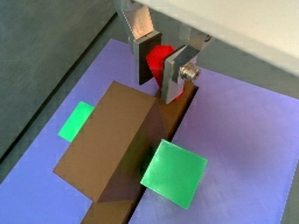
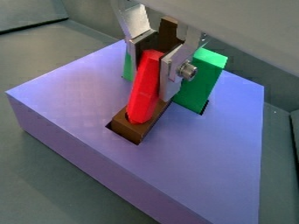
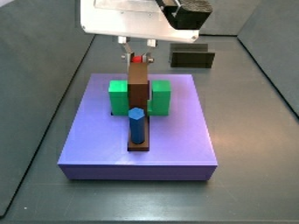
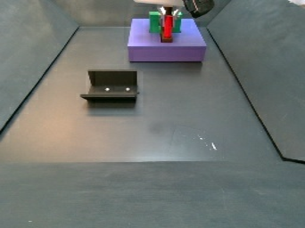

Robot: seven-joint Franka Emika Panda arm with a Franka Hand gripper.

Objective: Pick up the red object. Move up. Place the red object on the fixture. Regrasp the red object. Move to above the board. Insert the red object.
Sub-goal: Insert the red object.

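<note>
My gripper (image 1: 163, 68) is shut on the red object (image 1: 156, 58), a short bright red peg held between the two silver fingers. It also shows in a wrist view (image 2: 143, 87), hanging tilted from the gripper (image 2: 155, 63), its lower end close over the brown strip (image 2: 131, 129) set in the board (image 2: 70, 96). In a side view the gripper (image 3: 138, 54) and red object (image 3: 138, 59) sit just above the back end of the brown bar (image 3: 138, 87) on the lavender board (image 3: 176, 140). The dark fixture (image 4: 110, 86) stands apart on the floor, empty.
Green blocks (image 3: 118, 98) (image 3: 162, 98) flank the brown bar. A blue peg (image 3: 136, 125) stands at the bar's front end. The fixture (image 3: 193, 59) also shows behind the board. Dark walls ring the grey floor (image 4: 155, 125).
</note>
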